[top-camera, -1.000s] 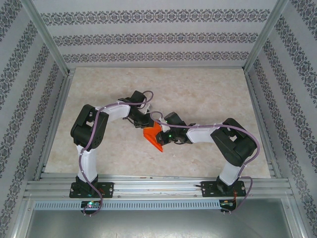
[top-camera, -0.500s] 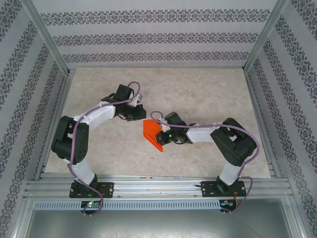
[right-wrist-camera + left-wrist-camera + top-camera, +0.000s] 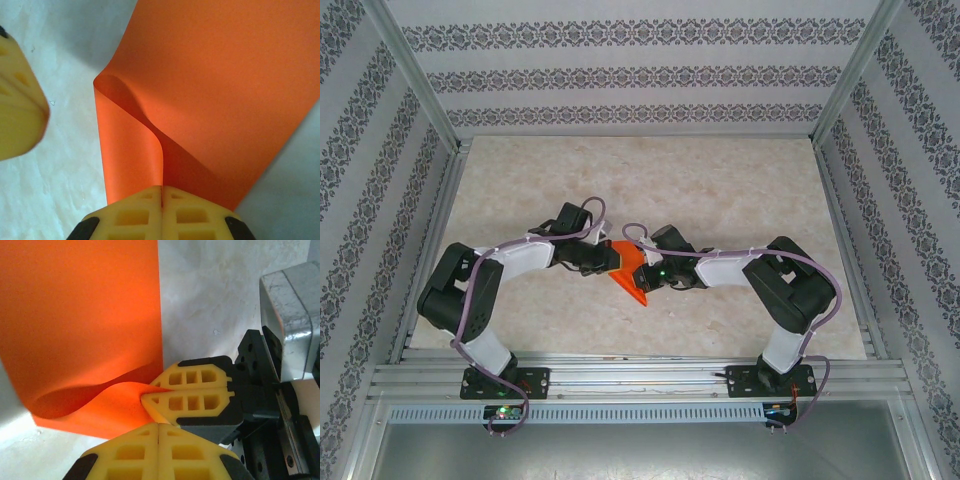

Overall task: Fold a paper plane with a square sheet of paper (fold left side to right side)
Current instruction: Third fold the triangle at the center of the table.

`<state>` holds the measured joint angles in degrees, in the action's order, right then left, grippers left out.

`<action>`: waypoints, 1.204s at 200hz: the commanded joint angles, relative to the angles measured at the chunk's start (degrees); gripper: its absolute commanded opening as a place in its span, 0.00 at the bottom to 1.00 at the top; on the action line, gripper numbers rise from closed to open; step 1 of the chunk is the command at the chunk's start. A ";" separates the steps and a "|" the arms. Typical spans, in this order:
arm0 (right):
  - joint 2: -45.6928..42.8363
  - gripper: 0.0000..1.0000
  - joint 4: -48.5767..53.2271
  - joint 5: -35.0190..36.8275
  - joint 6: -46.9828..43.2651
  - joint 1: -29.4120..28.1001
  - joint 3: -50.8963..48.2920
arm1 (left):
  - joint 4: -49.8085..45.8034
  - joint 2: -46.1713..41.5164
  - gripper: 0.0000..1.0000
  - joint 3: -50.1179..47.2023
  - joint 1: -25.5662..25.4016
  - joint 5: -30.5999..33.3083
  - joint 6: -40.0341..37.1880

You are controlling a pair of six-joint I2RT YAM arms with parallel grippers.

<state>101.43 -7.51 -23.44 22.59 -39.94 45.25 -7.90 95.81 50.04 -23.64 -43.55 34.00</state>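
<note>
Tabletop (image 3: 720, 180); sheet (image 3: 626, 266) in R hand (image 3: 161, 192), prob. half-folded

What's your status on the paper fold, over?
Right fingers shut on the orange sheet. Left fingers shut, nothing seen between them, close beside the right. Sheet curled over, not creased flat. Nothing seen blocking the fold.

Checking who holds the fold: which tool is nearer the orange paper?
Right. The right tool is shut on the edge of the orange paper, pinching its curled layers. The left tool is shut just beside the sheet; whether it touches is unclear.
</note>
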 commanded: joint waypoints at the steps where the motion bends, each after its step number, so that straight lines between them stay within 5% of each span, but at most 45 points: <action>1: 2.87 0.00 4.91 1.47 -0.24 0.02 -0.69 | 2.36 2.67 0.04 0.98 -0.82 -1.15 0.52; 241: 3.29 0.00 6.80 1.64 -0.95 0.56 -0.52 | -1.91 10.16 0.04 1.95 -1.81 3.06 -3.89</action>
<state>101.91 -7.03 -23.66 22.55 -39.86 45.91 -7.64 104.73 51.68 -25.08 -42.19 31.90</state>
